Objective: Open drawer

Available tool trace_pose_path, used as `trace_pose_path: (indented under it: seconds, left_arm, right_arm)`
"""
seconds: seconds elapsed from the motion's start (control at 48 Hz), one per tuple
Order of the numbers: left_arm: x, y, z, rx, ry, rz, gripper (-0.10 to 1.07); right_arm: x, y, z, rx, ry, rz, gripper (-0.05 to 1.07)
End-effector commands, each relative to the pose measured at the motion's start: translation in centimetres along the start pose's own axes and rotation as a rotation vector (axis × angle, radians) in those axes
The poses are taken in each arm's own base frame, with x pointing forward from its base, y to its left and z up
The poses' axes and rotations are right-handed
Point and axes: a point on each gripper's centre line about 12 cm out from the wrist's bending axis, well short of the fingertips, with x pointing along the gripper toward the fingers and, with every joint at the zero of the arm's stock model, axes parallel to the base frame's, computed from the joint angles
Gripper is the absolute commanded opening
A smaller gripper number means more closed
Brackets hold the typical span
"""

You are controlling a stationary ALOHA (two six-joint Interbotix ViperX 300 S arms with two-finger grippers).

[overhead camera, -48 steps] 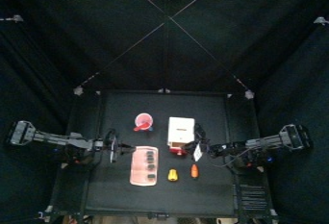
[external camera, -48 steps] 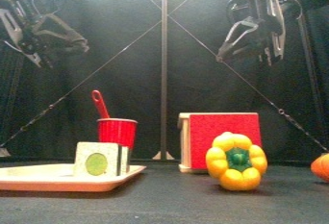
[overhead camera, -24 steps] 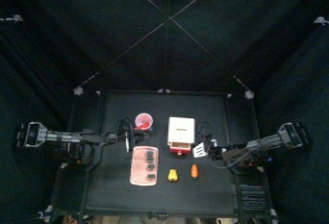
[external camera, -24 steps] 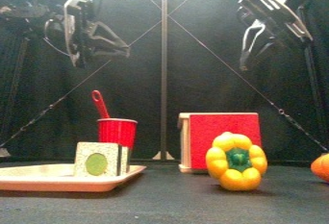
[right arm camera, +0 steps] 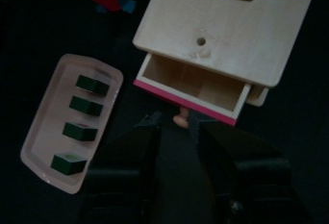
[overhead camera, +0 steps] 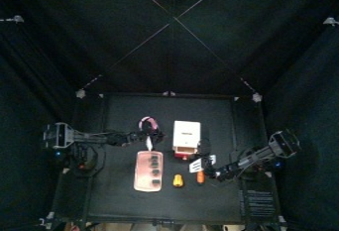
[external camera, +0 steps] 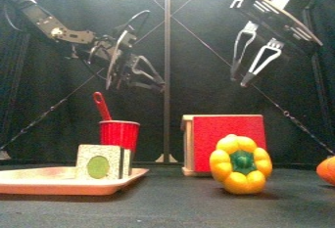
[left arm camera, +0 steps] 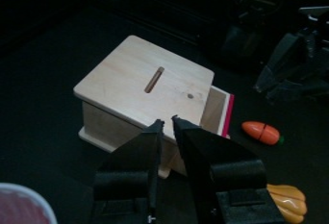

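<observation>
left gripper at 10 o'clock above the table, jaws nearly together, empty | drawer mid-table, pulled partly out, tray at its 7 o'clock | right gripper at 2 o'clock, jaws apart, empty

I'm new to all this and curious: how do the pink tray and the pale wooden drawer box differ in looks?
The pink tray is flat and shallow, while the drawer box is a tall block. The tray is pink and holds four small dark green blocks; the box is pale wood with a slot in its top and a red-fronted drawer pulled partly out. Both rest on the black table.
</observation>
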Motion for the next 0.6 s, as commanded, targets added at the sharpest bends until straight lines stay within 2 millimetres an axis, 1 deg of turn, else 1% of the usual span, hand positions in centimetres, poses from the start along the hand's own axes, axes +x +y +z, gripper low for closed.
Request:
trace_pose_path:
  seconds: [0.0, 0.146, 0.354, 0.458, 0.583]
  left_arm:
    - [1.3, -0.3, 1.5, 0.024, -0.035, -0.013, 0.62]
    - [3.6, -0.6, 1.5, 0.054, -0.031, -0.026, 0.61]
    - [6.3, 0.0, 0.5, 0.052, -0.005, -0.012, 0.61]
    - [7.2, 0.2, -0.4, 0.051, 0.041, -0.003, 0.61]
    - [8.0, 0.5, -1.4, 0.049, 0.142, 0.014, 0.61]
  right_arm:
    - [0.2, 1.2, -0.8, 0.025, 0.002, -0.003, 0.78]
    - [1.1, 2.0, -1.9, 0.016, -0.016, -0.054, 0.84]
    - [1.7, 2.3, -2.5, 0.039, -0.021, -0.138, 0.85]
    - [2.2, 2.2, -2.8, 0.045, -0.021, -0.152, 0.85]
    - [2.6, 2.2, -3.3, 0.042, -0.016, -0.167, 0.85]
